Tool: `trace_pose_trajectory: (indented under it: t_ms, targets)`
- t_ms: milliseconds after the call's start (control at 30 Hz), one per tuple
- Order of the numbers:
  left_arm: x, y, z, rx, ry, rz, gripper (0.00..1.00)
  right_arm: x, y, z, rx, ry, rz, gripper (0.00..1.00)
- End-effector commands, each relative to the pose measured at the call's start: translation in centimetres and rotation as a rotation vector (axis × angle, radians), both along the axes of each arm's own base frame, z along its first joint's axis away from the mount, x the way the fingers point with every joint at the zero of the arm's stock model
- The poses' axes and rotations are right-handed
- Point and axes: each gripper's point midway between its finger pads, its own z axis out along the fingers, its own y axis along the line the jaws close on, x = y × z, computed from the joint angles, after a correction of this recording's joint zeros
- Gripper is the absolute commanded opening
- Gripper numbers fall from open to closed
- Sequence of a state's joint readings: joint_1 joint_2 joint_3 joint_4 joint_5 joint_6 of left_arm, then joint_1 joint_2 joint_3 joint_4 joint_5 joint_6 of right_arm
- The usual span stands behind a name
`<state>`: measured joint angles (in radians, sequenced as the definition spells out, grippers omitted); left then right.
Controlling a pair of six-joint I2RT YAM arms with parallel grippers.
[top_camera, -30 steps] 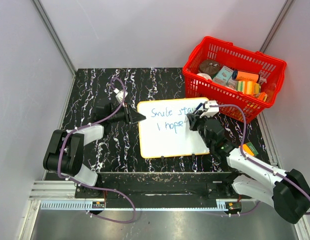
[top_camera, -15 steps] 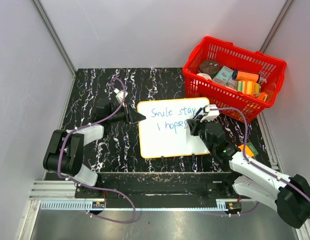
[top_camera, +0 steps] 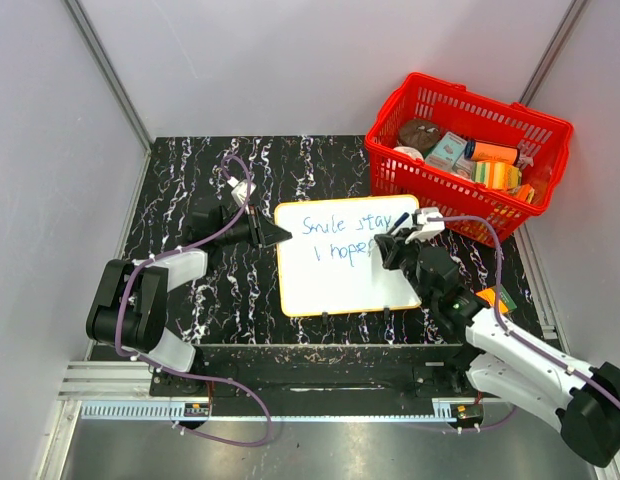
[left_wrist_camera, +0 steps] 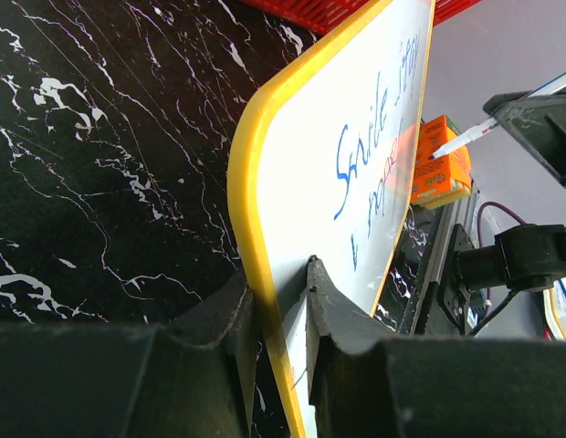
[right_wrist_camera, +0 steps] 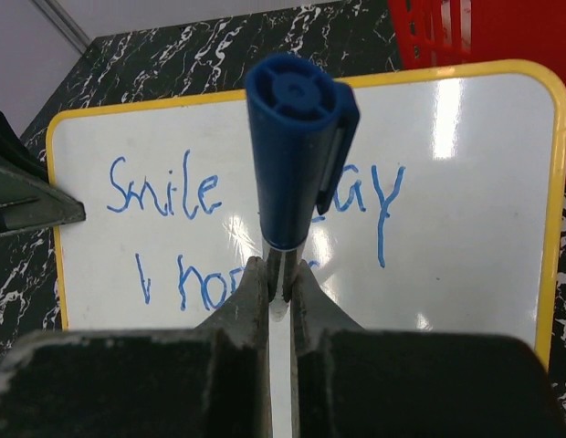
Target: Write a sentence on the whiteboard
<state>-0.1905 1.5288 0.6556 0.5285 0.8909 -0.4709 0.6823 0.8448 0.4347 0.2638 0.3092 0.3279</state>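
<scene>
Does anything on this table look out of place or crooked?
Two small things. The white, yellow-framed whiteboard is held tilted over the black marbled table by the left gripper, and a small orange box sits alone beside the right arm, outside the red plastic basket that holds the other packages.

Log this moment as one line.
left gripper: shut on whiteboard edge | right gripper: shut on marker | sentence: "Smile stay, I hope"

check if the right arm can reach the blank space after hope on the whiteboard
Probably yes: the right gripper, shut on the marker, hangs right over that spot on the whiteboard, and nothing lies between.
</scene>
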Motion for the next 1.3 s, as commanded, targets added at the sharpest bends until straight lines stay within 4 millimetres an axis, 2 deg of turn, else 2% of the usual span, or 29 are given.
trace_pose_trajectory:
  t_ms: [0,233,567,800,1100,1267]
  targets:
    - [3.2,2.3,-2.2,0.164,-0.140,0.127,0.00,1.7,0.3,4.2,0.007,-0.102,-0.038,0.00]
    - [3.2,2.1,-2.2,0.162,-0.141,0.121,0.00,3.4,1.4,3.3,-0.037,-0.087,-0.043,0.00]
    - [3.3,2.0,-2.3,0.163,-0.141,0.119,0.00,3.4,1.4,1.8,-0.070,-0.056,-0.046,0.00]
    - [3.2,2.0,-2.4,0.167,-0.140,0.119,0.00,3.6,0.5,0.7,-0.101,-0.027,-0.091,0.00]
    - [3.2,1.9,-2.4,0.169,-0.140,0.118,0.00,3.2,-1.4,1.1,-0.134,-0.026,-0.155,0.00]
    - [3.2,1.9,-2.4,0.172,-0.140,0.119,0.00,3.0,-1.5,1.3,-0.134,-0.035,-0.155,0.00]
